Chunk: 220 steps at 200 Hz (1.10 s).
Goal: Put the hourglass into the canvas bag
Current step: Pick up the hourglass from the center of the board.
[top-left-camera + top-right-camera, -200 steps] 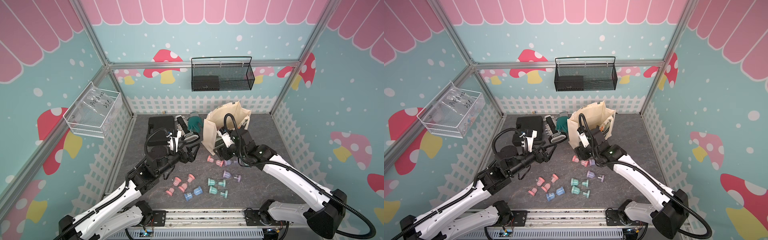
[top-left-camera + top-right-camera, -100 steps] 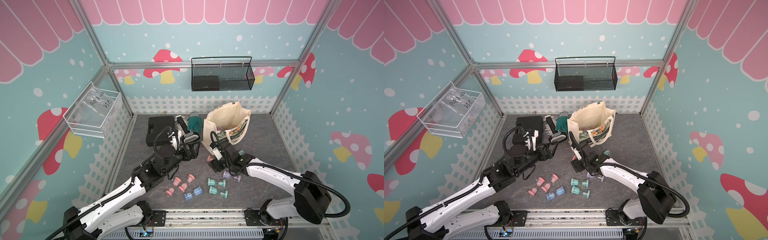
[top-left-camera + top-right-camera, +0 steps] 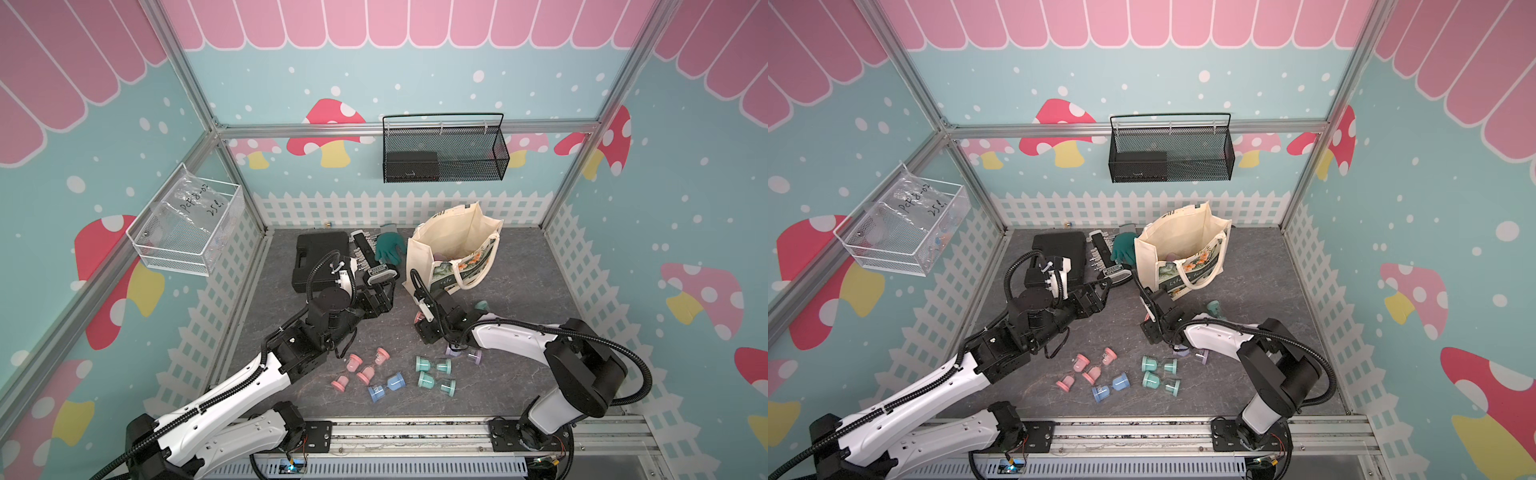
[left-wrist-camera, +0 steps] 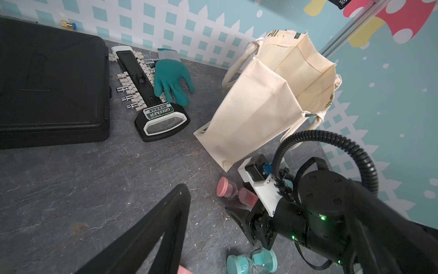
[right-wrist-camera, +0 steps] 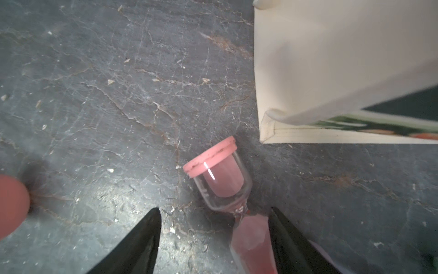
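Right gripper (image 5: 213,211) sits low over the grey mat (image 3: 523,299), jaws apart, straddling the pink hourglass (image 5: 220,175). One finger is close beside its lower bulb and the other stands clear. The hourglass lies on its side at the canvas bag's (image 3: 453,249) 7 o'clock, just off the corner. The bag stands open at the mat's 1 o'clock. Left gripper (image 3: 384,297) hovers at the bag's 8 o'clock, and its jaws stand wide open.
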Each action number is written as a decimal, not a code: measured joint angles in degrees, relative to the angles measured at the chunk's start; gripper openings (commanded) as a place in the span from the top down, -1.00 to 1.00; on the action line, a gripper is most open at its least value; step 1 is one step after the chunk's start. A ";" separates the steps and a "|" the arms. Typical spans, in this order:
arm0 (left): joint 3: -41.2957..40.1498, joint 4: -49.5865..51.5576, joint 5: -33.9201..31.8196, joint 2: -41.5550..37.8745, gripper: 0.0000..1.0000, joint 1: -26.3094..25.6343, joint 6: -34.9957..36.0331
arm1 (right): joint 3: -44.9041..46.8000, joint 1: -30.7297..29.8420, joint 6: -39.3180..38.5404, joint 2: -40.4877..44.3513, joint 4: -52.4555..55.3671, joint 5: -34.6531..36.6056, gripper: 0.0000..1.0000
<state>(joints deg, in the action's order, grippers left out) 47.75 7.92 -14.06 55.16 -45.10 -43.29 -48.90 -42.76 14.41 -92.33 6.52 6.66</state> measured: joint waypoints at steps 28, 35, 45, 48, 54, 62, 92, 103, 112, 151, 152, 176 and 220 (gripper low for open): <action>0.00 -0.02 -0.35 -0.22 -0.99 0.00 -0.02 | -1.33 0.00 -0.44 -2.49 -1.38 0.98 -0.37; 0.00 -0.04 -0.35 -0.24 -0.99 0.00 -0.04 | -1.55 0.00 -0.57 -3.17 -1.68 1.18 -0.34; 0.00 -0.09 -0.33 -0.24 -0.99 0.00 -0.02 | -1.60 0.00 -0.81 -3.93 -2.08 1.33 -0.31; 0.00 -0.09 -0.35 -0.22 -0.99 0.00 -0.02 | -1.60 0.00 -0.81 -4.15 -2.14 1.36 -0.31; 0.02 -0.09 -0.35 -0.22 -0.99 0.00 -0.02 | -1.60 0.00 -0.94 -4.50 -2.29 1.42 -0.29; 0.09 -0.11 -0.35 -0.20 -0.99 0.00 -0.02 | -1.60 0.00 -1.05 -4.81 -2.43 1.51 -0.26; 0.20 -0.37 -0.35 -0.15 -0.99 0.00 0.00 | -1.92 0.00 -1.79 -6.25 -3.34 1.46 -0.17; 0.20 -0.44 -0.37 -0.11 -0.99 0.00 0.00 | -2.56 0.00 -1.99 -7.26 -3.41 1.46 -0.14; 0.20 -0.48 -0.37 -0.04 -0.99 0.00 0.00 | -2.93 0.00 -2.21 -7.98 -3.54 1.42 -0.09; 0.35 -0.42 -0.55 0.70 -0.99 0.00 0.20 | -3.15 0.00 -2.49 -8.55 -3.58 1.36 0.11; 0.35 -0.42 -0.55 0.70 -0.99 0.00 0.20 | -3.15 0.00 -2.56 -8.55 -3.56 1.33 0.12; 0.39 -0.46 -0.81 0.70 -0.99 0.00 0.20 | -3.23 0.00 -2.78 -8.59 -3.54 1.29 0.28; 0.39 -0.48 -1.77 0.17 -0.99 0.00 0.22 | -3.37 0.00 -2.80 -8.59 -3.52 0.37 0.44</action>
<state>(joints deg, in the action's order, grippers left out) 48.14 7.44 -15.84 55.33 -45.10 -43.07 -52.27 -42.76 11.62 -100.92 3.01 7.03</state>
